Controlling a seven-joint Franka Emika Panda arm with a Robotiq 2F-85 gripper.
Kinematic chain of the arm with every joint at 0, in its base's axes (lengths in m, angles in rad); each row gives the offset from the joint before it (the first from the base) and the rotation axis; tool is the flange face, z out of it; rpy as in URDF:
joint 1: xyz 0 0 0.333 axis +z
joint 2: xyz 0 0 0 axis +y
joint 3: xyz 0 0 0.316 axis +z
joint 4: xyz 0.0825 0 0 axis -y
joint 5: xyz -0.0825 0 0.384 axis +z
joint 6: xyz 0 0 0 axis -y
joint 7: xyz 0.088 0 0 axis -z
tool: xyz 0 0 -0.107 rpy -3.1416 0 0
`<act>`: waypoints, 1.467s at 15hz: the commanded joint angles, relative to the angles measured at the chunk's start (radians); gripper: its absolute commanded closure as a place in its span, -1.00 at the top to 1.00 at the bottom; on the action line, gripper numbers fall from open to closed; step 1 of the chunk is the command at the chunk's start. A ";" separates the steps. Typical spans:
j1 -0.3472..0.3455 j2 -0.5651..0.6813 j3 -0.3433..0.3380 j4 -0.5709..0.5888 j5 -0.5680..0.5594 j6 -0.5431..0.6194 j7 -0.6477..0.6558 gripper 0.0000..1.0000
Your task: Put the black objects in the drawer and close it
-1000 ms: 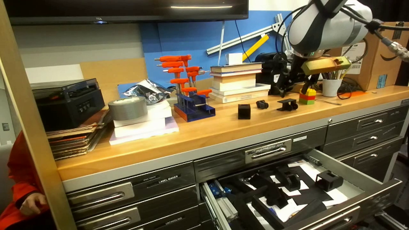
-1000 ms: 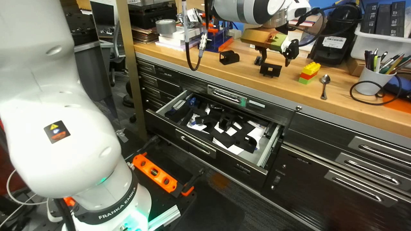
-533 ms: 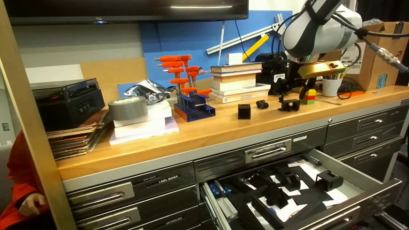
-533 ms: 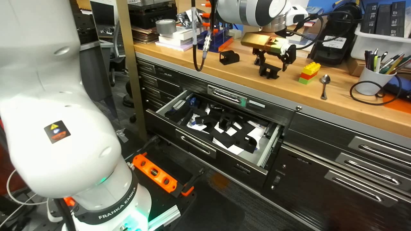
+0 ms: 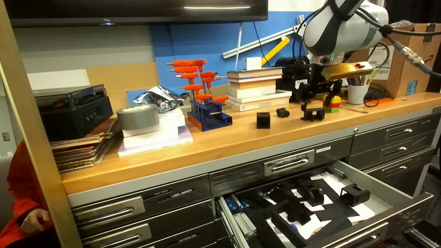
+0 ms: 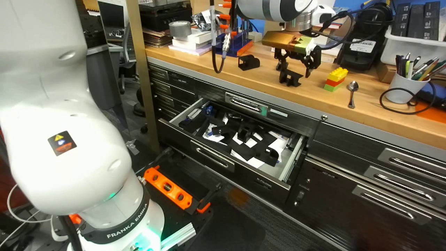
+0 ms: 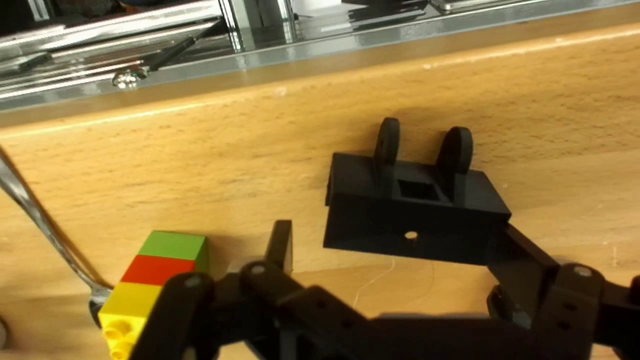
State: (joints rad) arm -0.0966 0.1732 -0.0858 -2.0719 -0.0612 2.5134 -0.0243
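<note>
A black bracket with two upright tabs stands on the wooden bench, also seen in both exterior views. My gripper is open just above and behind it; in the wrist view the right finger meets or overlaps its right end, and the left finger is apart. A black cube-like piece and a small black piece lie farther along the bench; a finger partly hides the small piece in the wrist view. The drawer is open, with several black pieces inside.
A toy brick stack and a spoon lie beside the gripper. Books, a hex-key stand and a pen cup stand on the bench. The open drawer juts out below the bench edge.
My gripper has come down at the bracket. The bracket has tipped and turned, its tabs now toward the bench front. In the last half second the bracket has shifted only slightly.
</note>
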 commanded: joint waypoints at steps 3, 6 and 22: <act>0.009 -0.014 -0.001 0.038 0.035 -0.129 0.124 1.00; 0.008 -0.012 0.009 0.044 0.084 -0.141 0.116 1.00; 0.015 0.022 0.003 0.079 0.010 -0.120 0.089 1.00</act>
State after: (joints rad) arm -0.0906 0.1778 -0.0729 -2.0233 -0.0146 2.4028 0.0691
